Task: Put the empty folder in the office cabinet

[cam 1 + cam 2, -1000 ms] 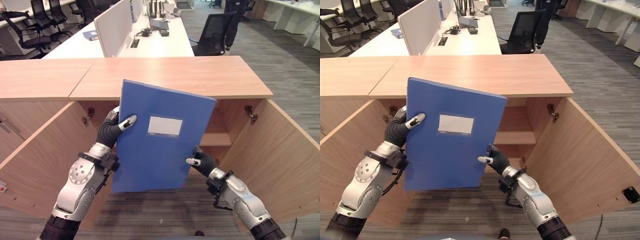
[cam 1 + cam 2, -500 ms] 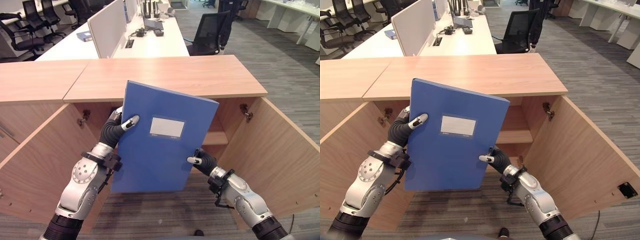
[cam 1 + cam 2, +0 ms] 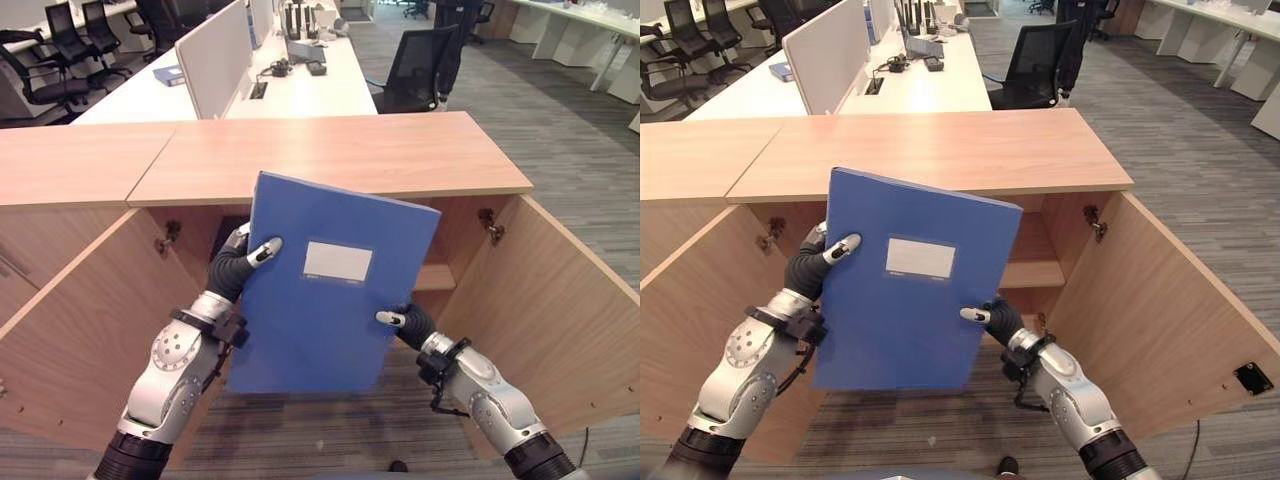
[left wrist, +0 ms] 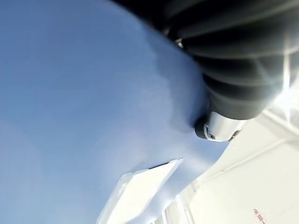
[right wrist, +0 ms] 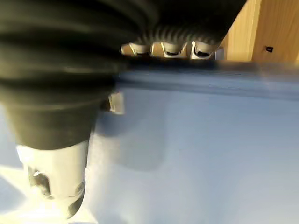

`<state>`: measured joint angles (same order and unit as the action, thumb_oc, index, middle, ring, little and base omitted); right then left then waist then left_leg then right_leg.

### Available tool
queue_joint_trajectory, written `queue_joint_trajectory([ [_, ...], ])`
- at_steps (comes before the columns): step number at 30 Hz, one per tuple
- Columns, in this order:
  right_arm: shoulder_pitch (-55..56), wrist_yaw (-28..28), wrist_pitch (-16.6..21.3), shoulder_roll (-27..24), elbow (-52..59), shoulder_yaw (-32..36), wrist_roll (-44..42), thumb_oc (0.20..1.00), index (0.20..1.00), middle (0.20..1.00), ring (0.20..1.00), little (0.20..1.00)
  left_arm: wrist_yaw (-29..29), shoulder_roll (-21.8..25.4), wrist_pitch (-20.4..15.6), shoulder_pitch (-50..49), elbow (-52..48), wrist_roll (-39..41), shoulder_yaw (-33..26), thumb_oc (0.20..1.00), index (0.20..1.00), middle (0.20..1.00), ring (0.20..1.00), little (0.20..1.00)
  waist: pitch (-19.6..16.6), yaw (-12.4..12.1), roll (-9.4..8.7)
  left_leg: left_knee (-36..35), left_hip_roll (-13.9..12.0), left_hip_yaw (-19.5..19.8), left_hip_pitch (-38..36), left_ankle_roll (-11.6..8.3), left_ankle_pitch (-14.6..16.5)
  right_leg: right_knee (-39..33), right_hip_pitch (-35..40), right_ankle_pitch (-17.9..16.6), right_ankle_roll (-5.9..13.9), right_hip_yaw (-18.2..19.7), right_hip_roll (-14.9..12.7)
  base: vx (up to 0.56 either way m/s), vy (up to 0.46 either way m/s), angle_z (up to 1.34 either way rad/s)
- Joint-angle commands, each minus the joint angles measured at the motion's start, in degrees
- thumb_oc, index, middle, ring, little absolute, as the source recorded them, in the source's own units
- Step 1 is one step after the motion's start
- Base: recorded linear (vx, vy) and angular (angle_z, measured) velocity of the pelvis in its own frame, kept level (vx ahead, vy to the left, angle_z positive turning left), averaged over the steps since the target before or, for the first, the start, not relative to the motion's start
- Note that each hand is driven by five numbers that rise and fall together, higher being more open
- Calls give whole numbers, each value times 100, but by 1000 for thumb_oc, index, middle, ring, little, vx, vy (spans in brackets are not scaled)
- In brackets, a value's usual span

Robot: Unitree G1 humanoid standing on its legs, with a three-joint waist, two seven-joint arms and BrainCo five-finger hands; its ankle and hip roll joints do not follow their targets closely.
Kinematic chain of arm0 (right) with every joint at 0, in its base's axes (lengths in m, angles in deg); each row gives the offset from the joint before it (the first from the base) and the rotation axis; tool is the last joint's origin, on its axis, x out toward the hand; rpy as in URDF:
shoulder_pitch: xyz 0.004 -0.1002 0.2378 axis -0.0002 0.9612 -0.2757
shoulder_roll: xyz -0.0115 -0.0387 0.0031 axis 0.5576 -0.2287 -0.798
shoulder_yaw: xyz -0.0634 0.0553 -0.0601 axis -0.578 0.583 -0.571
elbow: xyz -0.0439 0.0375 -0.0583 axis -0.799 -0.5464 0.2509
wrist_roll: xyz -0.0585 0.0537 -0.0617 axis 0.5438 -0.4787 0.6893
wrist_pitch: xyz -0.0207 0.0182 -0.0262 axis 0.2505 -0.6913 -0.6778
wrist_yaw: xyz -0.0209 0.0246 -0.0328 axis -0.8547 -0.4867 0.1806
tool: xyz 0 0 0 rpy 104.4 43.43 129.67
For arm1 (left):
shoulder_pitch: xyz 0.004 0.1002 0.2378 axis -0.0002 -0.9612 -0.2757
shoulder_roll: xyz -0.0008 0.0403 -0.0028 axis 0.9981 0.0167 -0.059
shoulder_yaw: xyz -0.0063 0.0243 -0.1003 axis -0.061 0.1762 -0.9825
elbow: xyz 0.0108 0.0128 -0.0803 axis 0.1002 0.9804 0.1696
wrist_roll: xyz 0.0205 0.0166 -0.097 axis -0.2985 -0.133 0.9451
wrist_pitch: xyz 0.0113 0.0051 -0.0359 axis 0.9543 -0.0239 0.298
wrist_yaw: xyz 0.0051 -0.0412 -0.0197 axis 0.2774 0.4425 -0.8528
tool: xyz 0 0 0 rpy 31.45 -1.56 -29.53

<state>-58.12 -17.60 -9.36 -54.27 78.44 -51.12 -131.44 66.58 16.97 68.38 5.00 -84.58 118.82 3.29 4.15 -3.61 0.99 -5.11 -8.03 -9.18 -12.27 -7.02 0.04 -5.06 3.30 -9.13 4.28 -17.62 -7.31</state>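
The flat blue plastic folder stands nearly upright before the open wooden office cabinet, long axis vertical, top tipped slightly rightward. Its blank white label faces the camera. The left hand and right hand pinch its side edges.

1. Even, bright overhead room light falls across the scene; the cabinet top is lit flat, without hard shadows.
2. The far white desks are the brightest area.
3. The cabinet interior lies in shade under the top, darkest at the far left.
4. The blue folder shows matte, with no glare on its face.
5. In the left wrist view, strong white glare burns beside the left hand, whose thumb throws a soft shadow on the folder.
6. In the right wrist view, the right hand shades the folder beneath its thumb.
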Motion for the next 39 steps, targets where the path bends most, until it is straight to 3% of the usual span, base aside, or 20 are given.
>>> queue_joint_trajectory([
  [1,-494,-276,126,523,516,-373,-303,1000,1000,1000,1000,1000,264,-78,-128,344,-312,543,564,200,200,200,200,200,-65,24,-185,11,-14,315,466,53,34,262,609,907,623,6,-515,0,0,0],
  [13,-373,-330,-22,577,22,-322,-223,1000,1000,1000,1000,1000,408,-150,-23,173,-526,972,558,200,200,200,200,200,-58,7,-198,11,-7,312,449,57,39,245,614,882,626,18,-519,0,0,0],
  [14,-398,-364,-37,590,39,-357,-251,200,200,200,200,200,405,-162,-27,155,-458,931,565,200,200,200,200,200,-50,6,-198,11,-2,310,453,58,32,242,603,875,621,23,-516,0,0,0],
  [33,-356,-745,-133,448,424,-367,-289,200,200,200,200,200,583,-194,-61,-36,-374,726,410,200,200,200,200,200,-48,-25,-219,11,-7,323,481,59,25,255,582,882,624,33,-513,0,0,0],
  [39,-176,-671,-125,364,315,-100,-41,200,200,200,200,200,589,-171,-60,-258,-193,533,165,200,200,200,200,200,-49,-30,-224,11,-12,330,487,54,24,256,585,896,627,35,-499,6,-1,0],
])
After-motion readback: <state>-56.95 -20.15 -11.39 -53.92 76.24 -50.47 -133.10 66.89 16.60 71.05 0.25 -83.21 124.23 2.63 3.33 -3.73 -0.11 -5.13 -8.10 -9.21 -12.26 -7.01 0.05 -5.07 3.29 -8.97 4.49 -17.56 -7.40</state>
